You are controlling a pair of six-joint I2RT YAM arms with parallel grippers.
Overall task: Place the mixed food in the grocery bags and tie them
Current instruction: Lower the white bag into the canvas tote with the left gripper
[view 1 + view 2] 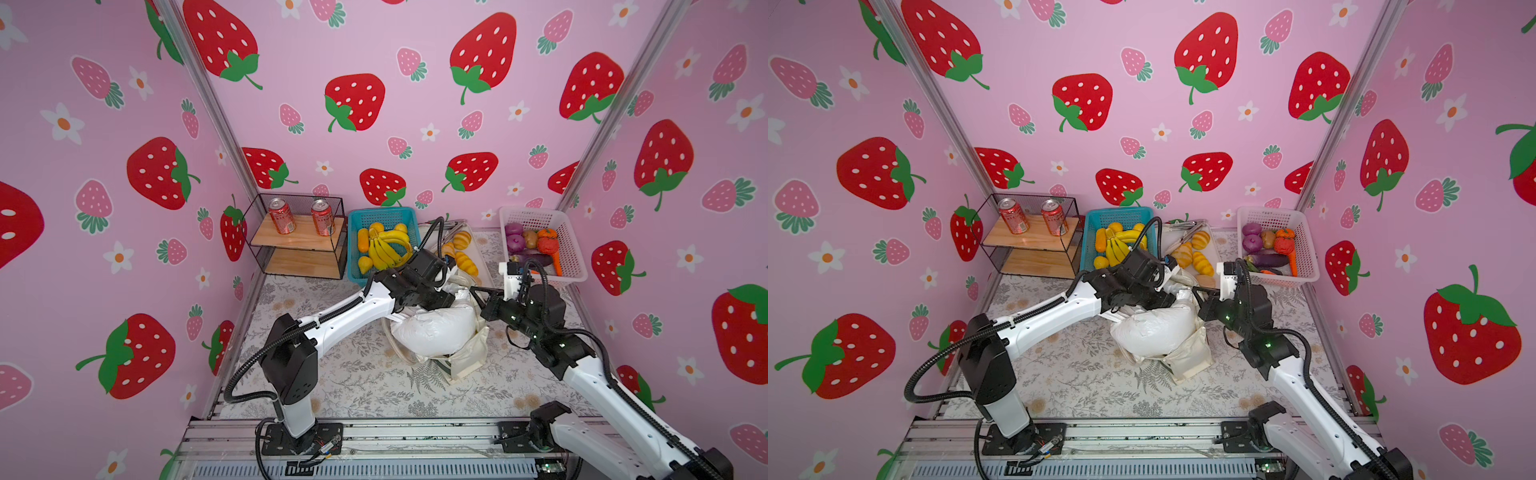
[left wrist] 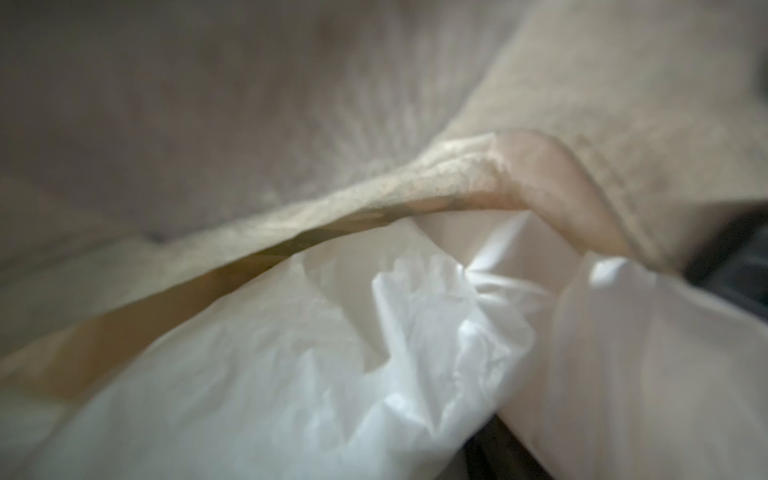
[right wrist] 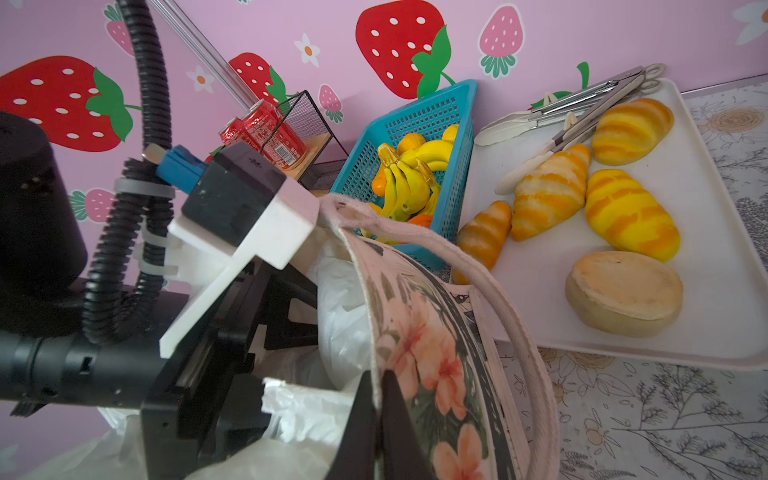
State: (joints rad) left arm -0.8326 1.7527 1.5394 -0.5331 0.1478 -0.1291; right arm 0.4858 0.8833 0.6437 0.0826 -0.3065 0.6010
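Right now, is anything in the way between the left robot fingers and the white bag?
Nothing visible is. In the left wrist view the white plastic bag lies straight ahead, close up. The rim of the canvas tote arches next to it, not across it, and the right fingers pinch the tote's edge.

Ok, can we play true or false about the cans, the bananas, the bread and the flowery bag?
Two red cans stand on the wire shelf. True.
The bananas lie in the white basket. False: they lie in the blue basket.
The right end effector pinches the edge of the flowery tote. True.
The white tray holds no bread. False: several bread rolls lie on it.
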